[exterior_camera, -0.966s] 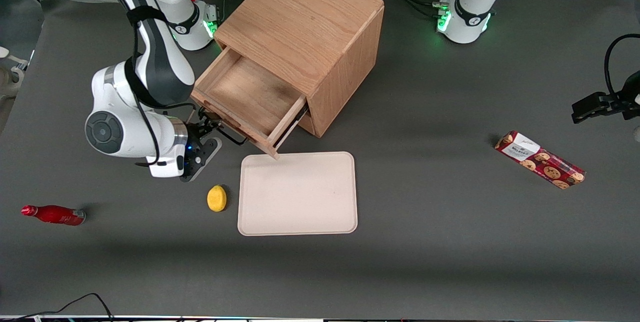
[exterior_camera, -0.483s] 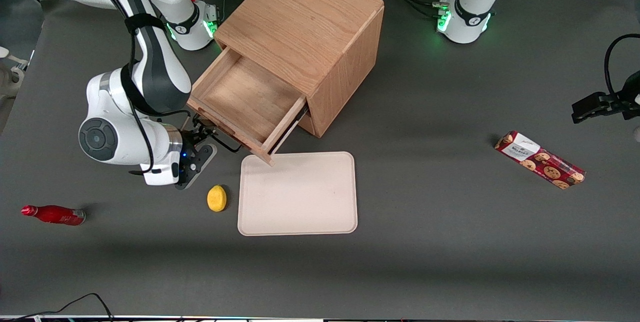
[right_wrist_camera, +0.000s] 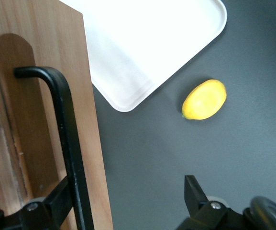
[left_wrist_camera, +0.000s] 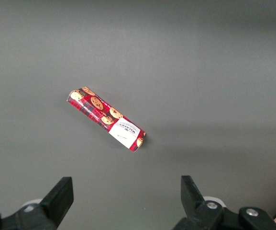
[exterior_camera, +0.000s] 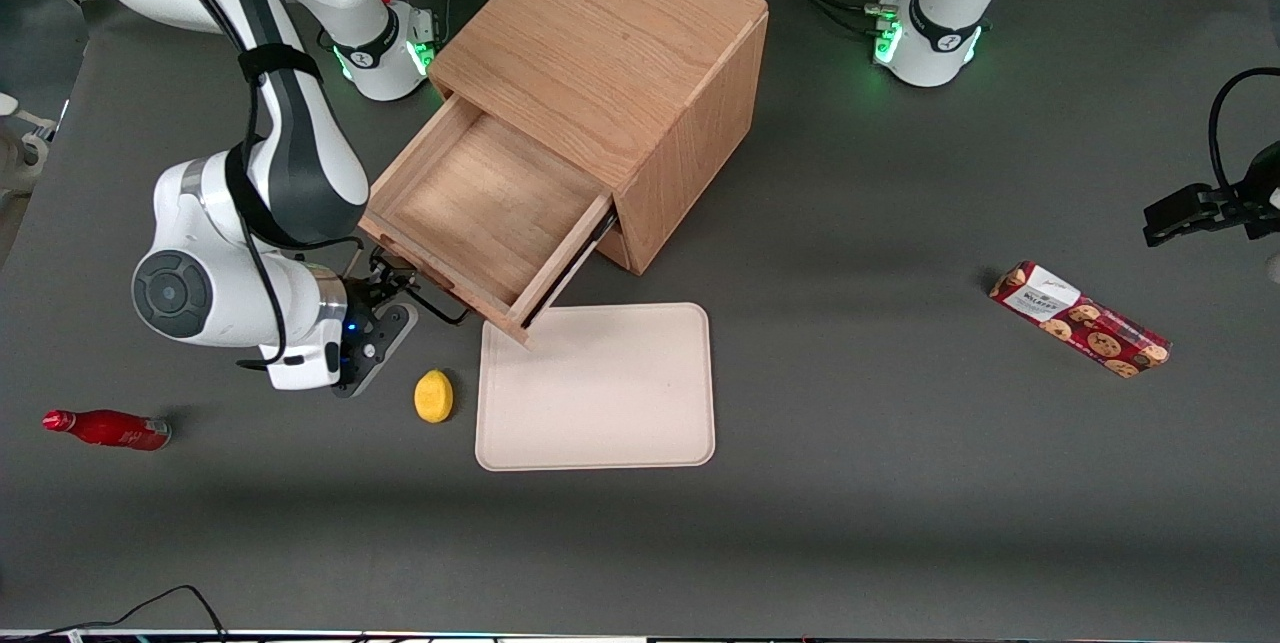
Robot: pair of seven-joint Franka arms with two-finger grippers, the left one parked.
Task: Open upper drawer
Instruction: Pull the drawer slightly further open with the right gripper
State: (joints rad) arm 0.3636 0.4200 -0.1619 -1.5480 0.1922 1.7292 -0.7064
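Items counted: one oak cabinet (exterior_camera: 640, 53); one upper drawer (exterior_camera: 480, 203), pulled out; one black bar handle (right_wrist_camera: 68, 134); one pale tray (exterior_camera: 596, 388); one lemon (exterior_camera: 433, 396); one red bottle (exterior_camera: 105, 428); one red cookie packet (exterior_camera: 1080, 320); one gripper (exterior_camera: 385, 288) at the drawer front. All stand on one desk (exterior_camera: 900, 483).
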